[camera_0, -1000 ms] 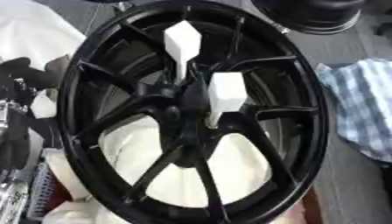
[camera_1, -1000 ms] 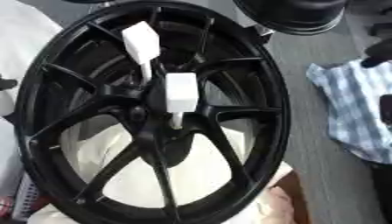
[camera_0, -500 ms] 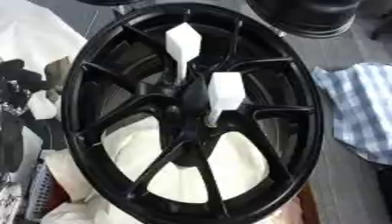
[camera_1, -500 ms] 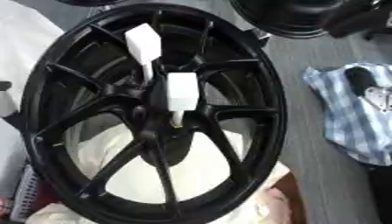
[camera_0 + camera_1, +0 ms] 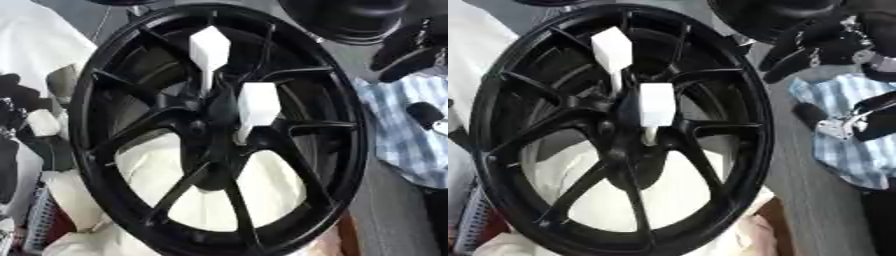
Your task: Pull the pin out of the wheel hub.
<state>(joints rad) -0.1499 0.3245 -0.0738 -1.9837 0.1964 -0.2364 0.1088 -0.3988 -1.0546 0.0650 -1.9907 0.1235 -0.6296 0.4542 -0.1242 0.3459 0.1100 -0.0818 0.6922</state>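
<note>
**Right hand beyond the wheel rim, both pins seated**

Right hand [image 5: 824, 42] appeared beyond the upper right rim of the wheel [image 5: 346, 150], dark fingers spread and relaxed, clasping nothing and well apart from the hub. Whether the dark shape [image 5: 22, 107] at the wheel's left rim was the left hand we could not tell, so we say nothing of how it stood.

We saw the black wheel lying nearly flat and filling the scene, its spokes meeting at the hub [image 5: 210, 127]. Two pins stood out of that hub: an upper pin [image 5: 209, 47] with a white blocky head on a thin pale stem, and a lower pin [image 5: 258, 102] just right of the hub centre, its head similar and its short stem entering the hub.

We judged each pin light and rigid, the thin stem the weak part, liable to bend or bind if drawn askew. The blocky head offers flat faces for thumb and fingers, so we would take hold there and pull along the stem's line.

Behind the wheel's lower spokes lay cream cloth [image 5: 262, 192]. Right of the wheel lay a blue checked cloth [image 5: 846, 155] on the grey surface, and another dark wheel [image 5: 350, 17] above it. Spokes flanking the hub narrow the approach, and the upper pin's head stands close to the lower one.
</note>
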